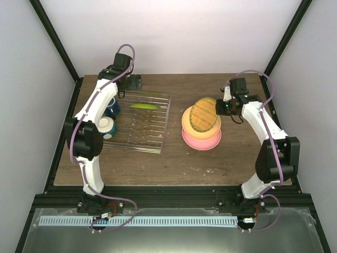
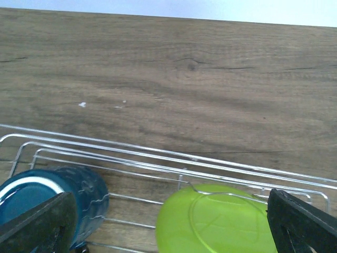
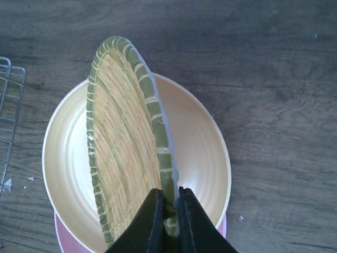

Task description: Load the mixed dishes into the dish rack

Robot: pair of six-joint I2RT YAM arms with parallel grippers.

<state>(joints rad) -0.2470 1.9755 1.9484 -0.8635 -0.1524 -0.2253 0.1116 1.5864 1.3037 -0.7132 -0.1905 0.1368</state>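
My right gripper [image 3: 169, 211] is shut on the near rim of a round woven plate [image 3: 124, 153], straw-coloured with a green edge, and holds it tilted on edge. Under it lies the cream plate [image 3: 200, 153], stacked on the salmon-pink plate [image 3: 63, 234]. From above, the woven plate [image 1: 202, 117] stands over that stack [image 1: 201, 142], right of the dish rack [image 1: 158, 151]. The rack holds the lime-green plate [image 1: 144, 106], the dark blue mug [image 1: 111, 108] and the small bowl [image 1: 107, 127]. My left gripper [image 2: 168, 226] hangs open over the rack's far edge, with the lime-green plate [image 2: 221, 221] and the mug [image 2: 79, 195] below it.
The rack's wire rim [image 2: 158, 158] runs across the left wrist view, with bare wooden table [image 2: 174, 79] beyond it. One corner of the rack [image 3: 8, 105] shows at the left edge of the right wrist view. White walls enclose the table on three sides.
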